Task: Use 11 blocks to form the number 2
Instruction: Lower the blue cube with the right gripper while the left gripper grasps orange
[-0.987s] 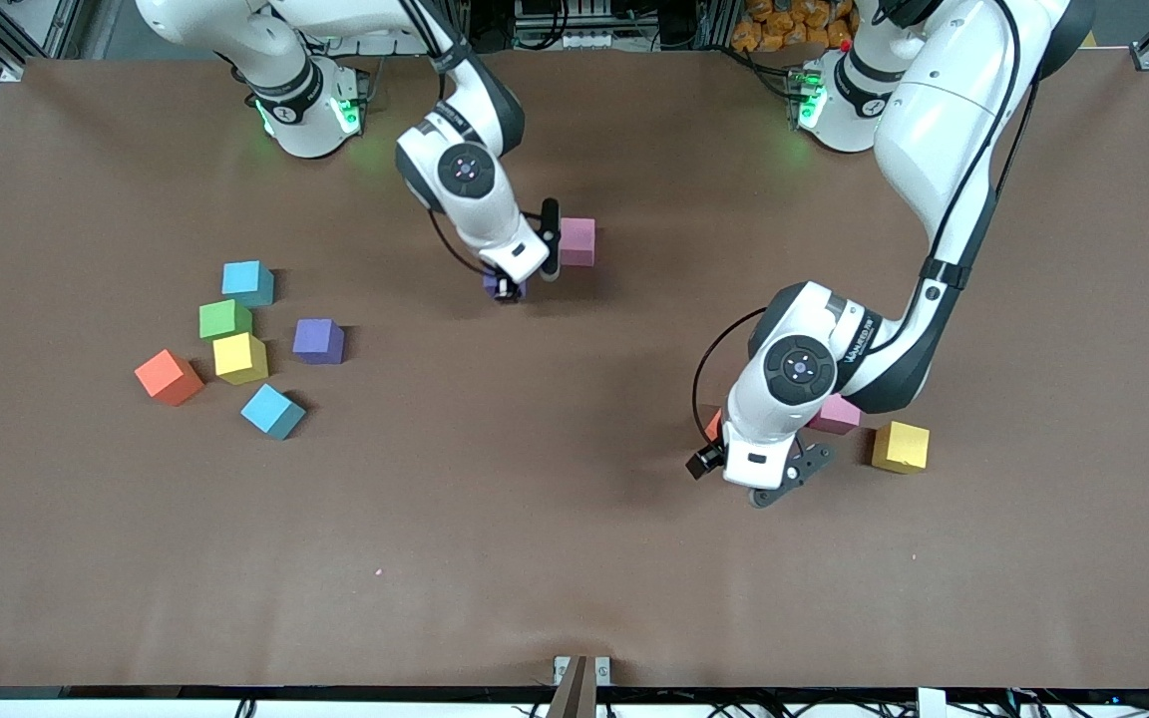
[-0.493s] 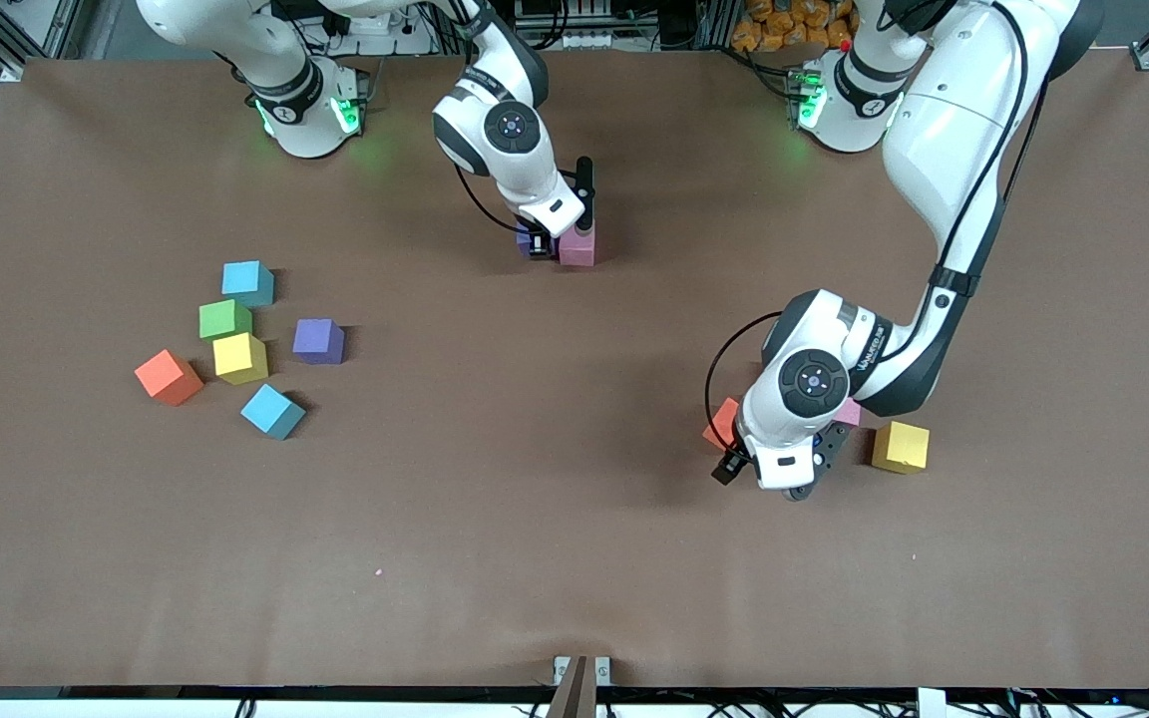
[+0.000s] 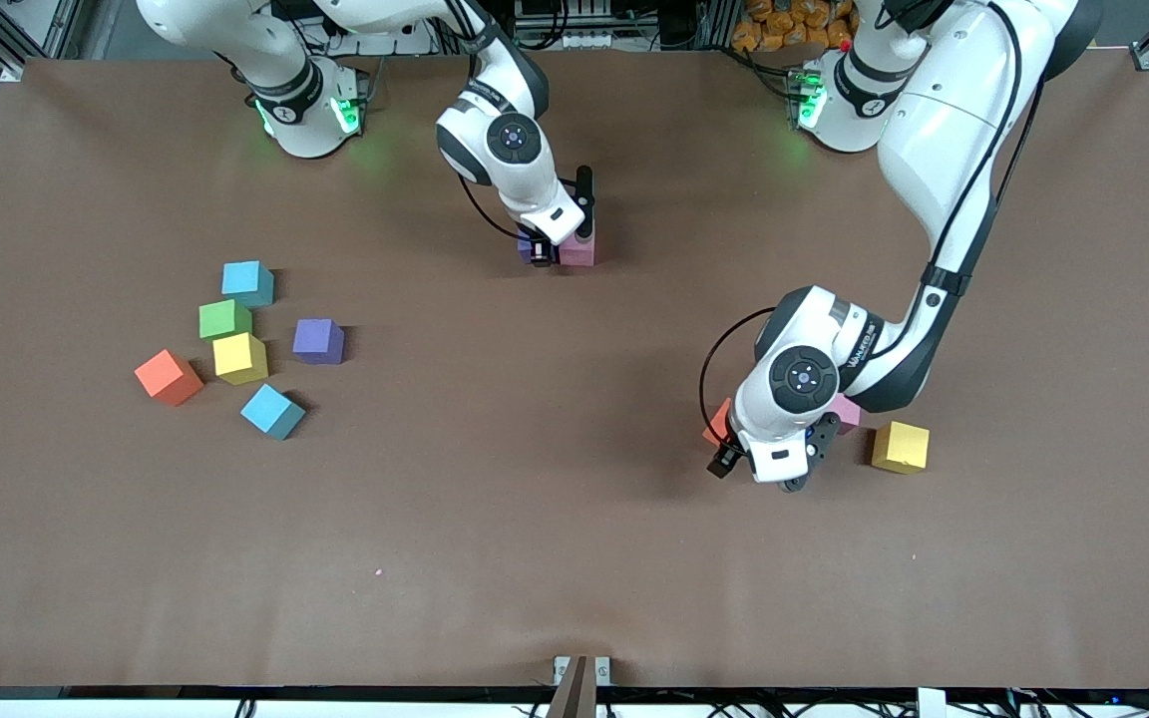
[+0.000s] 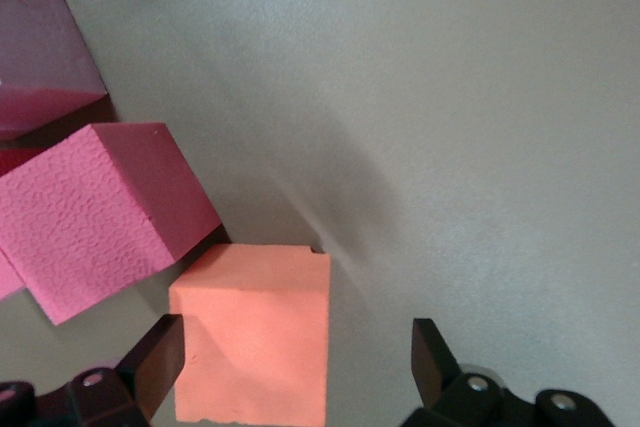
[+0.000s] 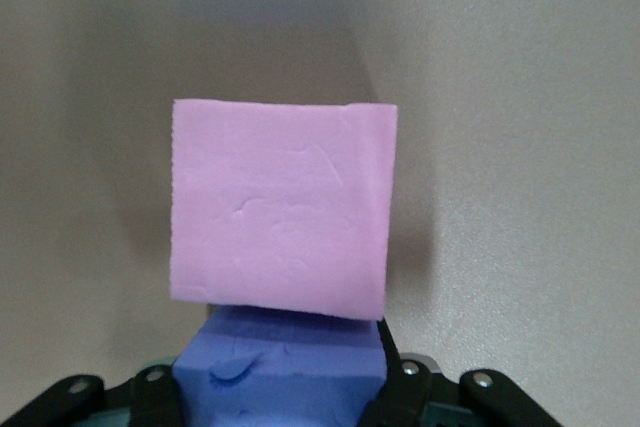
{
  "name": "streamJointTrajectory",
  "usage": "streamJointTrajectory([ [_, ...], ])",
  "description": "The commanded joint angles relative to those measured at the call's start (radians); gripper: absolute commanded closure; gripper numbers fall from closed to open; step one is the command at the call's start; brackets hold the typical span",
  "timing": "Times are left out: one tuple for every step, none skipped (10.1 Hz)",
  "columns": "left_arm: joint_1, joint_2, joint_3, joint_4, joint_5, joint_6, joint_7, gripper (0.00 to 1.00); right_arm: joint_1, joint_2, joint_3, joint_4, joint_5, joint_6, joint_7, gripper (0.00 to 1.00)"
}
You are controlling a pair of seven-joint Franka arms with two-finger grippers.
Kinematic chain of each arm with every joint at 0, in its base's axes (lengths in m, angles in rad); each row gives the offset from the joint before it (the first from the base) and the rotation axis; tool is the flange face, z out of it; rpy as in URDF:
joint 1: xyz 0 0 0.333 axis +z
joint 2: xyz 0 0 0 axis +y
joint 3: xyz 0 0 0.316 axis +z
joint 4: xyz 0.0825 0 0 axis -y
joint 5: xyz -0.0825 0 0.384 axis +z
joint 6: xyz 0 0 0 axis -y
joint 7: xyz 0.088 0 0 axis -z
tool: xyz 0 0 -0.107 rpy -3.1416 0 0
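Note:
My right gripper is shut on a purple block, held down at the table against a pink block. In the front view that pink block lies mid-table, toward the robots' bases. My left gripper hangs open low over an orange block, which sits between its fingers, close to one fingertip. In the front view the orange block peeks out from under the left hand. A pink block and a darker red one lie beside it. No digit shape shows.
A yellow block and a pink block lie by the left hand. Toward the right arm's end is a cluster: light blue, green, yellow, purple, orange-red and another light blue.
The right arm carried the purple block toward the bases and set it against the pink block. The left hand shifted and turned, settling lower over the orange block.

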Motion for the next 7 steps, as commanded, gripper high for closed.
streamJointTrajectory([
  [-0.002, -0.041, 0.003, -0.062, -0.008, -0.005, 0.004, 0.00, 0.005, 0.013, -0.003, 0.018, -0.017, 0.003, 0.024, 0.80],
  [-0.003, -0.041, 0.003, -0.063, -0.008, -0.006, 0.004, 0.00, 0.005, 0.019, -0.003, 0.022, -0.017, 0.003, 0.056, 0.80],
  [-0.005, -0.041, 0.003, -0.065, -0.008, -0.006, 0.003, 0.00, 0.009, 0.021, -0.005, 0.027, -0.017, 0.003, 0.069, 0.80],
  [-0.005, -0.041, 0.003, -0.070, -0.007, -0.006, 0.003, 0.00, 0.015, 0.021, -0.006, 0.027, -0.017, 0.003, 0.070, 0.79],
  [-0.005, -0.041, 0.003, -0.071, -0.005, -0.006, 0.007, 0.00, 0.016, 0.024, -0.006, 0.032, -0.018, 0.003, 0.070, 0.79],
  [-0.005, -0.036, 0.003, -0.071, -0.004, -0.006, 0.009, 0.00, 0.018, 0.032, -0.008, 0.035, -0.018, 0.003, 0.070, 0.79],
  [-0.002, -0.036, 0.003, -0.071, -0.002, -0.006, 0.011, 0.00, 0.022, 0.035, -0.010, 0.041, -0.018, 0.003, 0.071, 0.79],
])
